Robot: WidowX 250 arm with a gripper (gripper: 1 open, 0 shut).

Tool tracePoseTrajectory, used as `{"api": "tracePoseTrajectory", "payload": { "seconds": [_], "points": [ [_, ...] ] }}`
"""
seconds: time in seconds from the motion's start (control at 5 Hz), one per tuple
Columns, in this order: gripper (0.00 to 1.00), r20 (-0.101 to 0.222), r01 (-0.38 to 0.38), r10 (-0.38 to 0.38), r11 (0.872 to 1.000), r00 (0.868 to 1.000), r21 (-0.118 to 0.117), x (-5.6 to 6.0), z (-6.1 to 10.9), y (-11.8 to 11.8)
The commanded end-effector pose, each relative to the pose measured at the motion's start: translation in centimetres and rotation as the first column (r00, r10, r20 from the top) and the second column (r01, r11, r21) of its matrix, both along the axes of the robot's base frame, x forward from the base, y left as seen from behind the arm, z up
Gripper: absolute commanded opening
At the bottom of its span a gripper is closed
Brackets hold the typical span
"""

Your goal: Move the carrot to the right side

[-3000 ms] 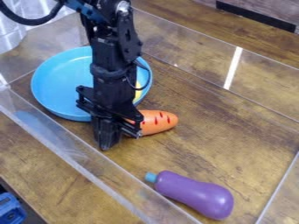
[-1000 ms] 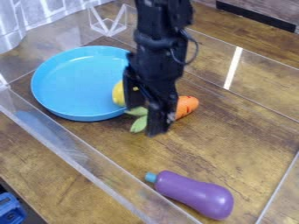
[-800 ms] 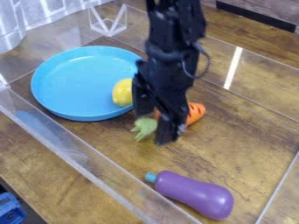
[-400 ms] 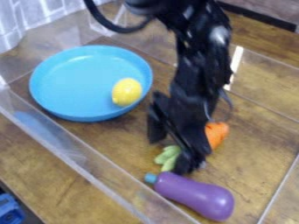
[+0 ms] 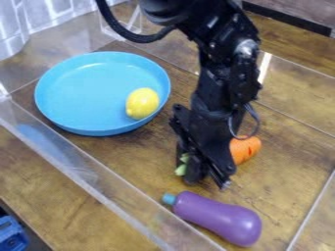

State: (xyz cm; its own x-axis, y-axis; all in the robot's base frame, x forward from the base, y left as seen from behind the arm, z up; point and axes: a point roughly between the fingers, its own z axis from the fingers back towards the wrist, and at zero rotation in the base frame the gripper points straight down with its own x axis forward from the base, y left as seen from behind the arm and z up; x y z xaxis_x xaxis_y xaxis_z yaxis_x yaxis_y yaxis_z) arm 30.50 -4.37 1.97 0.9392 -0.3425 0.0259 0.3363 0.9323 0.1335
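Observation:
The carrot (image 5: 246, 149) lies on the wooden table to the right of the blue plate (image 5: 66, 88). Its orange body sticks out to the right of the fingers. Its light green top (image 5: 185, 169) peeks out on their left. My black gripper (image 5: 206, 169) points straight down at table height and is shut on the carrot's middle, which the fingers hide.
A yellow lemon (image 5: 141, 102) rests on the blue plate. A purple eggplant (image 5: 218, 217) lies just in front of the gripper, close to the carrot's leafy end. Clear plastic walls (image 5: 78, 186) box in the work area along the front and sides.
The arm carried the carrot from beside the plate to the right and toward the front, then sank to the table. The fingers have stayed closed on the carrot.

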Motion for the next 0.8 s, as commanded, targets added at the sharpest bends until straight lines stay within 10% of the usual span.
{"api": "tracePoseTrajectory", "payload": {
  "seconds": [0.0, 0.6],
  "points": [
    [0.00, 0.062, 0.030, -0.031, 0.999, 0.998, 0.020, 1.1, 3.5, 0.5],
    [0.00, 0.083, -0.014, 0.005, 0.994, 0.997, 0.109, 1.1, 7.4, -1.2]
  ]
}}
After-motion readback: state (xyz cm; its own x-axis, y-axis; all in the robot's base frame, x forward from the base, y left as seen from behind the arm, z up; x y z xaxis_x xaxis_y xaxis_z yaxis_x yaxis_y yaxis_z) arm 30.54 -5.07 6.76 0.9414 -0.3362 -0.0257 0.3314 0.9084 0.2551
